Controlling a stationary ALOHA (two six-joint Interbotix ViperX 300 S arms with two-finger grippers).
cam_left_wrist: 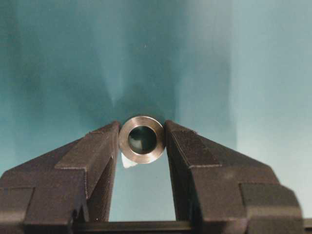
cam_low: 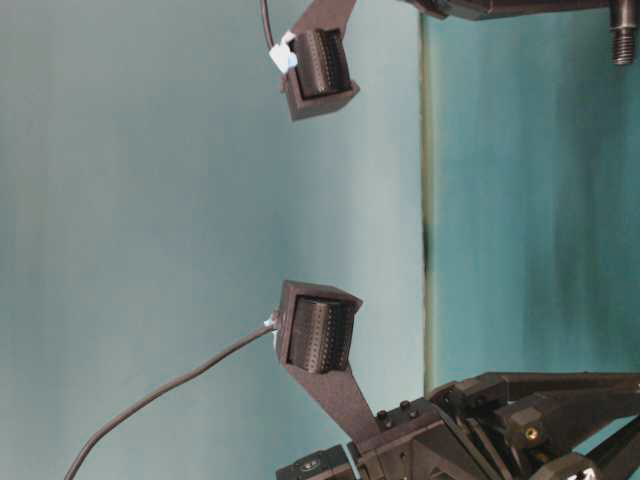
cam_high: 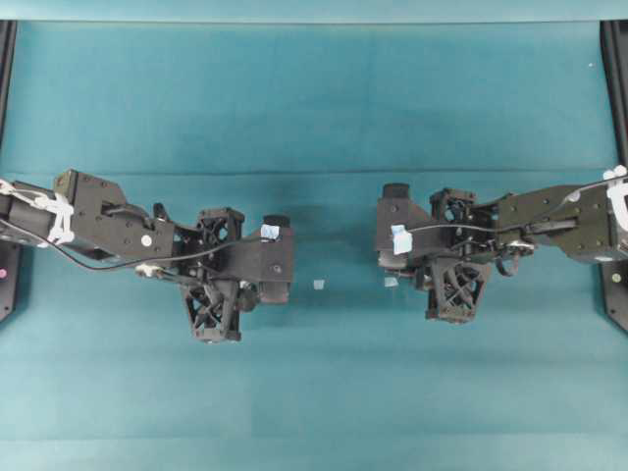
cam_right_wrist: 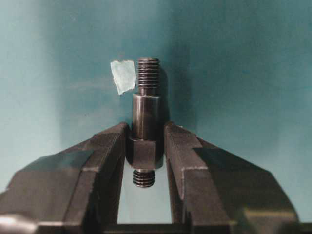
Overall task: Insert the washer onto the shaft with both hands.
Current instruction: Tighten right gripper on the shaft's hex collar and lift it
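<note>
Two parts held, well apart over the table (cam_high: 324, 118). Left tool (cam_left_wrist: 142, 141) pinches washer (cam_left_wrist: 142, 140), bore facing outward. Right tool (cam_right_wrist: 145, 146) clamps shaft (cam_right_wrist: 146, 117) at its collar, threaded tip forward. Best approach: line tip with bore, close slowly, keep both grips firm.

Surface: a table (cam_high: 314, 108) covered by a teal cloth is seen in every view.
Cloth: a faint horizontal fold line is shown across the overhead view, level with the arms.
Edges: dark frame rails (cam_high: 6, 167) are seen at the left and right sides.
Lying on it: two small pale tape scraps, one (cam_high: 318, 285) near the middle, another (cam_high: 391, 282) just right of it.
Right wrist view: one pale scrap (cam_right_wrist: 123, 76) is seen on the cloth.
</note>
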